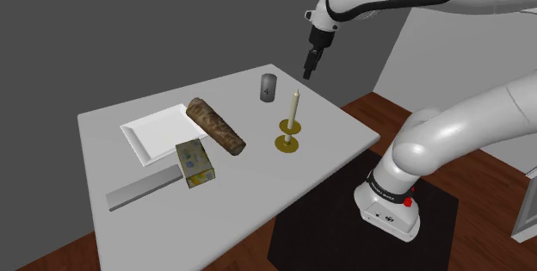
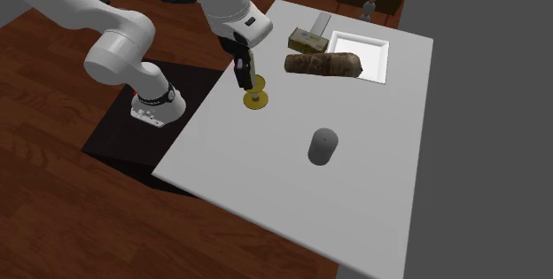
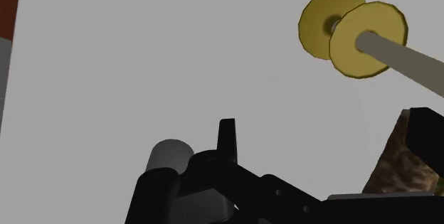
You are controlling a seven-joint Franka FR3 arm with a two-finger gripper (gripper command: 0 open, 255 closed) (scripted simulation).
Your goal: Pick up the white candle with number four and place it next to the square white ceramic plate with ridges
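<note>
Candle [image 1: 268, 88], a short grey cylinder, stands upright on the white tabletop [image 1: 258, 194] near its far edge in the shoulder view, well apart from the square white plate [image 1: 148, 137]; a brown log [image 1: 215, 126] lies between them, along the plate's edge. Claw [image 1: 307, 71] hangs in the air above the candle and to the shoulder view's right of it, clear of it; whether it is released or clenched cannot be told. Taper on gold holder [image 1: 291, 127] stands near the candle, while a yellow box [image 1: 194, 163] and grey bar [image 1: 142, 189] lie by the plate.
</note>
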